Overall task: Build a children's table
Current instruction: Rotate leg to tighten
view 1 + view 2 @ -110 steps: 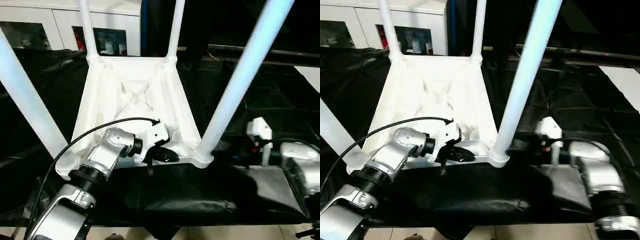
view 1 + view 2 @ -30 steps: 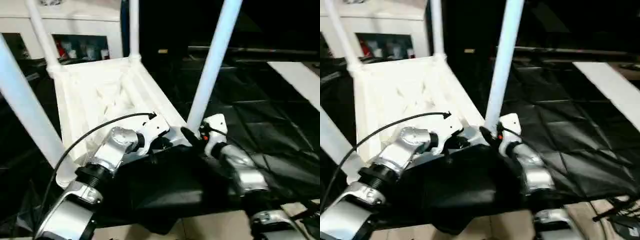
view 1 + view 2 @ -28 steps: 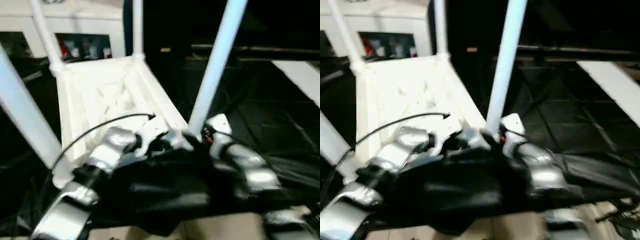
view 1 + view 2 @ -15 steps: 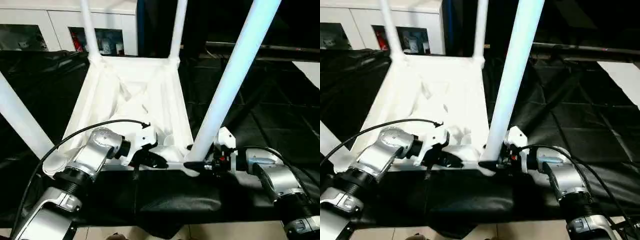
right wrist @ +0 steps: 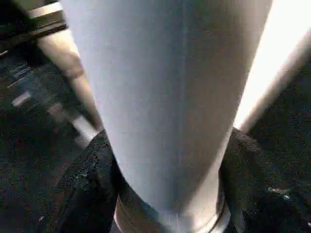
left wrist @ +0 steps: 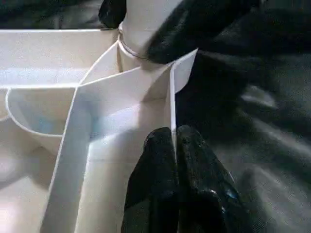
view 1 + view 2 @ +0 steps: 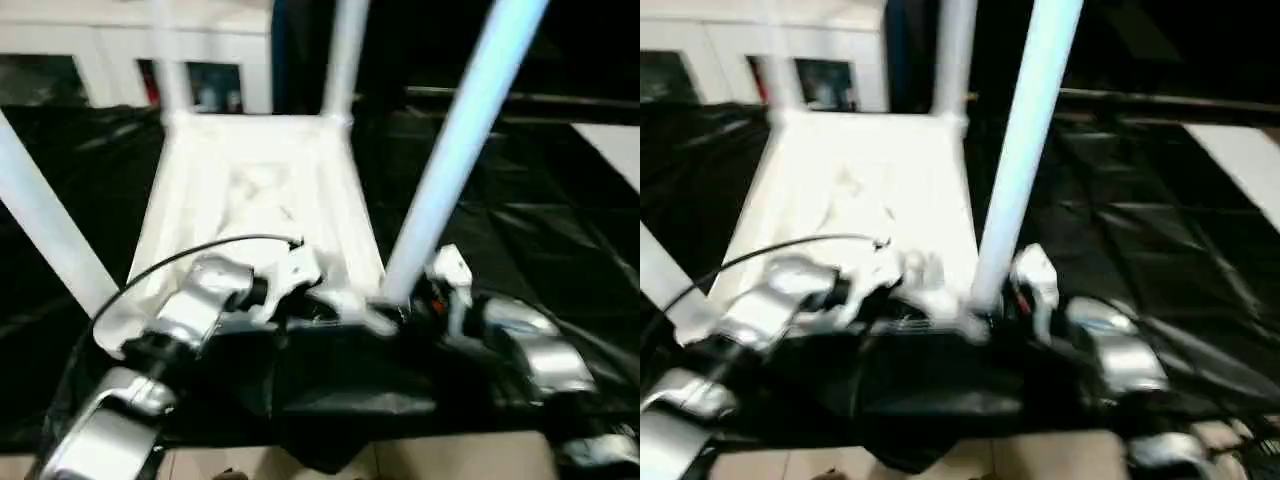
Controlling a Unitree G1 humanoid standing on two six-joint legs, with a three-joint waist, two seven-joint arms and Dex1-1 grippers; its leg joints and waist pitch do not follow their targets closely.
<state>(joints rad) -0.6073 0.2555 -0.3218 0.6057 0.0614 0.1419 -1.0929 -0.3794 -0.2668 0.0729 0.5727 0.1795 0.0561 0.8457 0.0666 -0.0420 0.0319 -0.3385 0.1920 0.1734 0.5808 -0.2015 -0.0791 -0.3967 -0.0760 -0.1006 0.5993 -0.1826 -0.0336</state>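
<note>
The children's table lies upside down: its white ribbed tabletop rests on the black cloth with four white legs rising from the corner sockets. My left gripper is at the near rim, shut on a thin upright rib of the tabletop next to the near-right socket. My right gripper is at the base of the near-right leg. In the right wrist view that leg stands between the two black fingers, which press on it from either side just above the socket.
The near-left leg slants up past my left forearm, and the two far legs stand at the back. Black cloth covers the work table. White cabinets stand behind, a flat white board lies at the right, and pale floor shows below.
The head camera has swung about. Since the earliest frames my right gripper has moved in from the right to the near-right leg's base. My left gripper stays on the near rim.
</note>
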